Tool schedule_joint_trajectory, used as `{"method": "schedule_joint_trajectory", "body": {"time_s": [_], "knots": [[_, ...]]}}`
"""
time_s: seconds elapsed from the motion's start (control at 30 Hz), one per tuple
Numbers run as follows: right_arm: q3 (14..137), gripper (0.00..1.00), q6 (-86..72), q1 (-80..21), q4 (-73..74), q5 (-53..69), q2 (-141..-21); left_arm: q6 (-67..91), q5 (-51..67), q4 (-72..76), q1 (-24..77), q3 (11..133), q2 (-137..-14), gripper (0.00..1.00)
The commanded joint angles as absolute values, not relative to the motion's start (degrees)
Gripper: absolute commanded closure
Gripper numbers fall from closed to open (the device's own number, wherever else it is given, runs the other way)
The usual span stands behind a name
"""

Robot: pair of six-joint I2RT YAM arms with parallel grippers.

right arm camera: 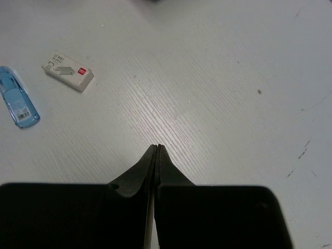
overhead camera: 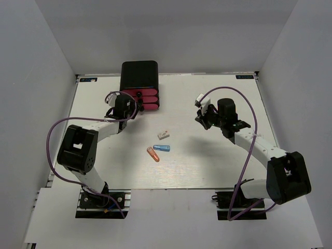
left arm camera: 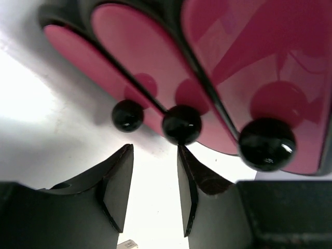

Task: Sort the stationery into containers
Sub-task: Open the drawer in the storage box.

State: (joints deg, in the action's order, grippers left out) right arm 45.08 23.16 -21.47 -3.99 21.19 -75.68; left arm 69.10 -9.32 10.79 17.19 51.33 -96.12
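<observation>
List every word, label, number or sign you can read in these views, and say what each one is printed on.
Nothing is legible in any view.
Small white rectangular block: grey printing and a red patch, too small to read.
Light blue translucent capsule: pale label, blurred.
Small dark sticker at the far left corner of the white table: too small to read.
Matching dark sticker at the far right corner: too small to read.
</observation>
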Motion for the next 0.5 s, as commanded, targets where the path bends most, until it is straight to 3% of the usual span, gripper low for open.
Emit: {"method": "schedule_joint_trajectory", "body": {"time_s": [0.0,0.47], "knots": [[44.2,1.0,24.0,-21.2,-4.9,22.1,-74.2,64.8,-8.2,15.3,16.9,51.7,-94.1,0.49],[44.4,1.0,24.3,-20.9,-5.4,22.4,-74.4,62.7,-8.2,18.4,16.9,55.4,-99.0,0.48]]}}
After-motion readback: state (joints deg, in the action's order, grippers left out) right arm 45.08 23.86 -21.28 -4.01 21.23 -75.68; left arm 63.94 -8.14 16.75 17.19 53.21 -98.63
